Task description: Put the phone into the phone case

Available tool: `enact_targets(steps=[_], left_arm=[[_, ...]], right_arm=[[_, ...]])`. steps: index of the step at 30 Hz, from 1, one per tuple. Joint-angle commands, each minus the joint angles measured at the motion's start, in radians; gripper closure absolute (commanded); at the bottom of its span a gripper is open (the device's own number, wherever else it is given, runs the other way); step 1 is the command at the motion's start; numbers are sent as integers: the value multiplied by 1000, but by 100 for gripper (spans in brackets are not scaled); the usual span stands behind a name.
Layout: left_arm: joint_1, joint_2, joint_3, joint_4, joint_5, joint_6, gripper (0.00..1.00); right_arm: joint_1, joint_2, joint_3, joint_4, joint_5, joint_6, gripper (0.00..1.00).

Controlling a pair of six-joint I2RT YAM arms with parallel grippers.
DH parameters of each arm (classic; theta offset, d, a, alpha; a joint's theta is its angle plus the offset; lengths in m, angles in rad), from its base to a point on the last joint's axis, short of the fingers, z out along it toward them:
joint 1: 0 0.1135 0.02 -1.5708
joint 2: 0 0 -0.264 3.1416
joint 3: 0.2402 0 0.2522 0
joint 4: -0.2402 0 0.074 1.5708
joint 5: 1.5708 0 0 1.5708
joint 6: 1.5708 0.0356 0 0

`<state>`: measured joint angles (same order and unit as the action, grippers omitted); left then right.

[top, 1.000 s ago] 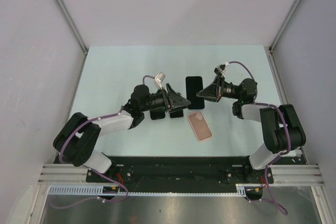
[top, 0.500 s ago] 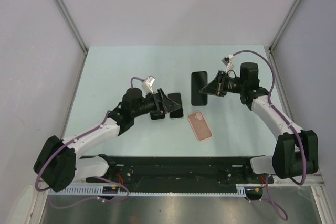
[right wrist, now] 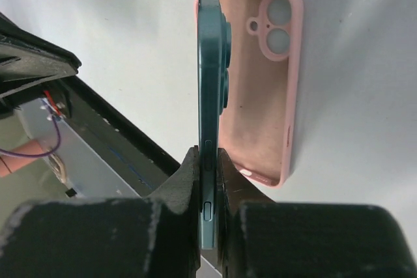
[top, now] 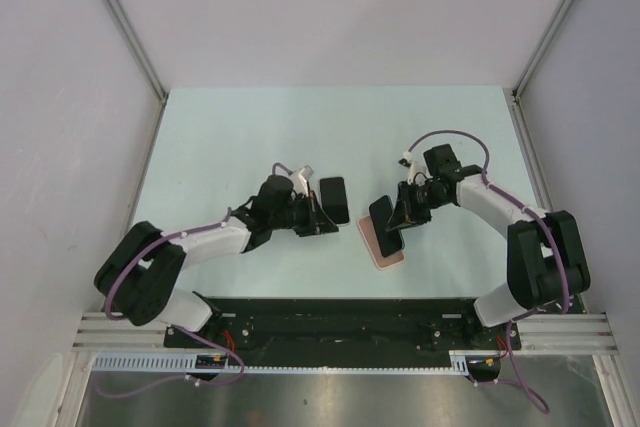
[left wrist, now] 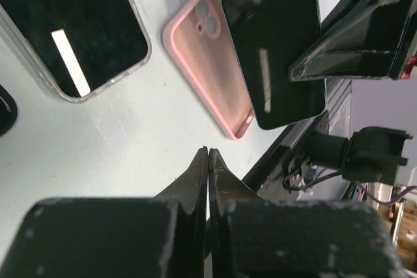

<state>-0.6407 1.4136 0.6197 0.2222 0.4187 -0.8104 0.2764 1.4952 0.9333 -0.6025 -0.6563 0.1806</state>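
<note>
The pink phone case lay open side up on the worktop, half hidden beneath the teal phone, pinched at one end by the right fingers; contact between them was unclear. Left of it, the left fingers stood pressed together, empty, near a second phone, partly cut off.

Left arm: black joints, white links
Right arm: black joints, white links
Cables: purple, looped along both arms
Left gripper fingers: black, tapered, dusty
</note>
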Motion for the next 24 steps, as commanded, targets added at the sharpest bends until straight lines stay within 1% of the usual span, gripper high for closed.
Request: enact_targets(steps=[1, 5, 11, 14, 19, 24], left_arm=[[-48, 63, 32, 29, 11, 7, 100], [-85, 133, 60, 31, -21, -3, 100], [-111, 244, 116, 31, -18, 7, 100], [-120, 275, 138, 26, -20, 10, 100], [-134, 337, 161, 26, -28, 13, 100], [-142, 377, 176, 26, -40, 16, 100]], right_arm=[[29, 59, 27, -39, 31, -73, 100], [49, 109, 27, -19, 53, -92, 100], [52, 155, 24, 9, 35, -112, 100], [53, 178, 16, 20, 24, -113, 100], [53, 191, -24, 81, -35, -116, 100], [53, 215, -42, 87, -51, -124, 99]])
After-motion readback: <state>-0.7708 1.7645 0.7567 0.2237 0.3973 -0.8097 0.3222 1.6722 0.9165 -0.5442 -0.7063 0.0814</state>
